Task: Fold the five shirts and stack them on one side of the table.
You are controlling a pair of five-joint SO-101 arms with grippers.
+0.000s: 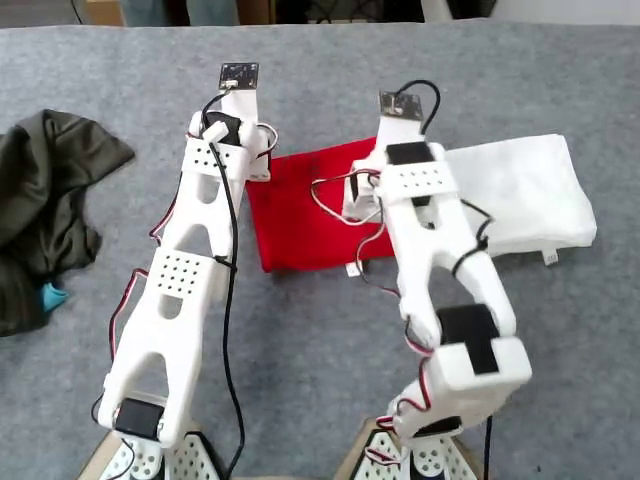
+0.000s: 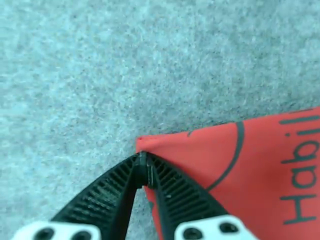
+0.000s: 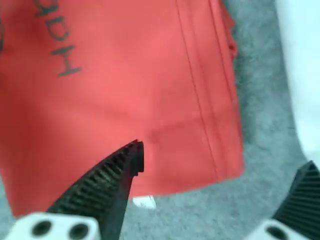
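Folded red shirt [image 1: 305, 215] mid-frame on the tabletop [image 1: 400, 80].
Its corner is clamped in the left pincer [image 2: 145, 172]; the right pincer [image 3: 223, 160] hangs open over it.

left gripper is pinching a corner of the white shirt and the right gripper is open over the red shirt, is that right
Not quite. The left gripper is shut on a corner of the red shirt, not the white shirt; the left wrist view shows it. The rest holds: the right gripper is open over the red shirt.
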